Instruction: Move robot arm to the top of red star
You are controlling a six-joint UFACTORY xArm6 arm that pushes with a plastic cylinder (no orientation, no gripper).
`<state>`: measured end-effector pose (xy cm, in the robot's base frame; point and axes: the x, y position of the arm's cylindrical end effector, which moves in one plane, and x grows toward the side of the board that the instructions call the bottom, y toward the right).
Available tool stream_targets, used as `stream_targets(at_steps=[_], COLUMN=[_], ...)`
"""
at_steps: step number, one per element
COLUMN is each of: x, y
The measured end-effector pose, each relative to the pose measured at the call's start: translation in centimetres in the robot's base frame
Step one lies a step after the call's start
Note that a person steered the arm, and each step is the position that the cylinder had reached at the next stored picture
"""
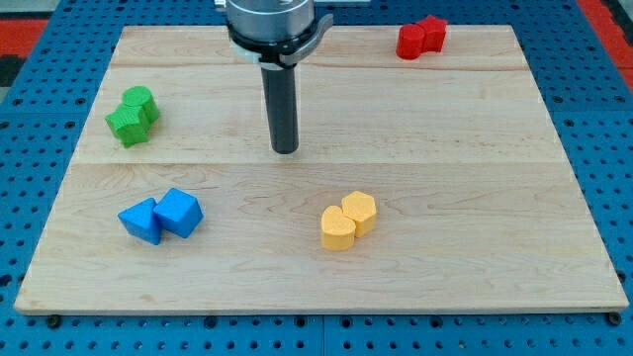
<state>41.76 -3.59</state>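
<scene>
Now, line by line:
Tip: my tip (285, 150) rests on the board (475, 198), a little to the view's left of its middle and in the upper half.
Rod: dark, upright, hanging from a grey mount (270, 25) at the view's top edge.
Claw: the arm has none, only the rod, so no wide or narrow state can be told.
Red star (431, 33): near the board's top right corner, touching a second red block (410, 42) on its left; the star's points are only roughly readable.
Tip to red star: well apart; the star lies up and to the view's right of my tip.
Green blocks (133, 114): two touching pieces near the left edge, well to the left of my tip; shapes hard to tell.
Blue blocks (161, 215): two angular pieces side by side, touching, at the lower left.
Yellow blocks (348, 220): a heart-like piece and a hexagon, touching, below and to the right of my tip.
Contact: my tip touches no block.
Surround: a blue pegboard (40, 178) with rows of holes frames the board on all sides.
</scene>
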Motion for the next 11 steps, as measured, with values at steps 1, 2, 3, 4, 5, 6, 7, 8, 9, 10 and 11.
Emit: stream_targets(at_steps=[1, 2, 3, 4, 5, 6, 7, 8, 9, 10, 11], x=[-1.2, -2.2, -3.3, -4.2, -5.5, -7.9, -11.2, -14.9, -18.3, -21.6, -22.6], y=[2.0, 4.6, 8.4, 13.7, 19.1, 23.5, 26.8, 28.0, 28.3, 28.4, 27.9])
